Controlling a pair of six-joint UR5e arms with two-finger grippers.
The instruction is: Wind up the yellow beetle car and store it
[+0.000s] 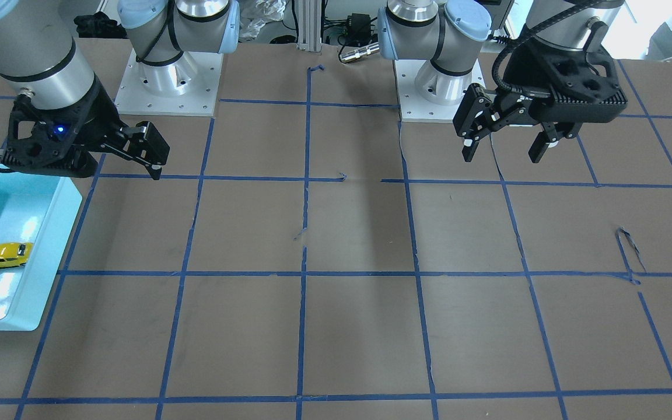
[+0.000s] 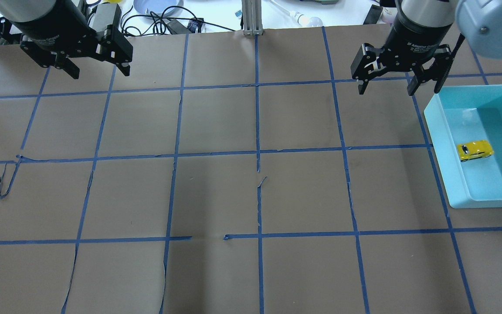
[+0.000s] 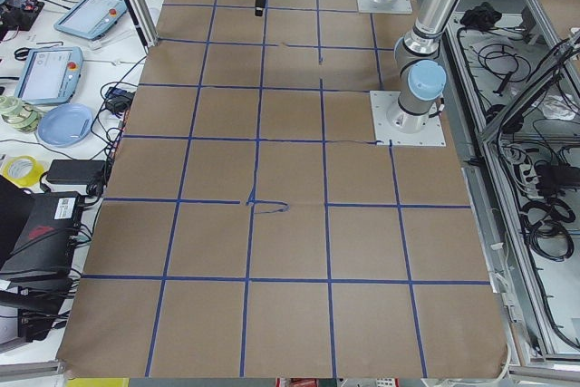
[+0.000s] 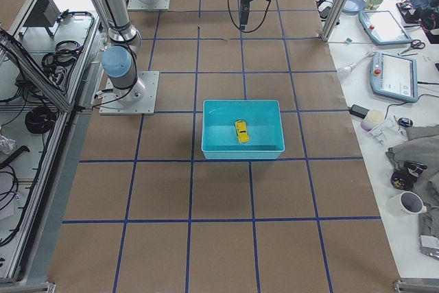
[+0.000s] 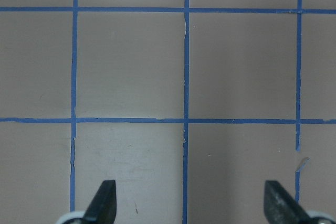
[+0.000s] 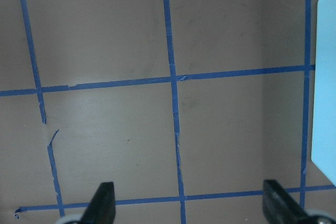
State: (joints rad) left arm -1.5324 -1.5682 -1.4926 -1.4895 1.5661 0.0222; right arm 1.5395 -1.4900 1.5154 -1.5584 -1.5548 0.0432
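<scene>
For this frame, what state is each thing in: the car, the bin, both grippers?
yellow beetle car: resting on the bin's floor, held by neither gripper.
teal bin: open-topped, on the table, holding only the car.
left gripper: open, empty, raised above the table.
right gripper: open, empty, raised above the table beside the bin.

Arms: silver-grey metal tubes [image 1: 15,29], pale blue joint caps [image 1: 468,17], black seam rings [image 1: 35,77]; each on a square white base plate [image 1: 137,102] with small edge holes. Black two-finger left claw [image 2: 100,73] and black two-finger right claw [image 2: 386,91], each with a ribbed black wrist housing [image 1: 587,105]. Black corrugated cable [image 1: 498,64] at the left wrist. Small blue indicator light [image 1: 60,129] is lit on the right wrist housing. White printed lettering [image 2: 421,45] on the right claw's body.
</scene>
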